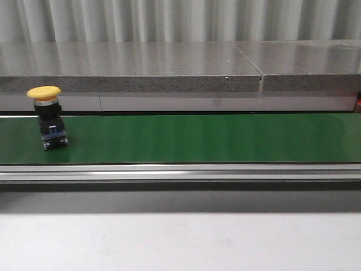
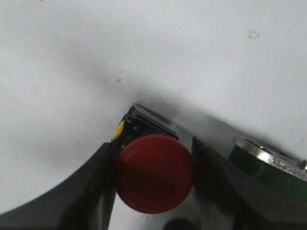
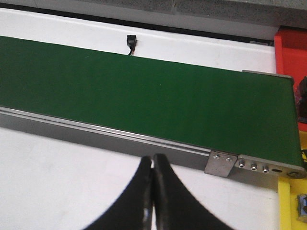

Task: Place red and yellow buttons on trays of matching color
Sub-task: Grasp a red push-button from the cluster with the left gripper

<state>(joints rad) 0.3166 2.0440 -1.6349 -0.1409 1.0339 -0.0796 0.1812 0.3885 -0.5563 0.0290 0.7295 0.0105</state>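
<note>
- The left pincer is squeezing the red button. A dark finger sits on each side of its round cap.
- The red button is held up over the white counter, right by the end of the green belt.
- It could slip. The fingers seem to press on the smooth round cap, so it may twist or drop if the arm goes fast.
- It still has to go to the red tray, at the far end of the belt. A drop on the way would be bad.
- The red cap faces up at the camera. Its long way runs up and down, with the dark body below.
- The yellow button stands on the belt's left end. Its cap is on top, and it leans a little.
- If the belt is moving, it may ride on or tip over.
- The right pincer is pinched closed with nothing in it, above the counter by the belt.
</note>
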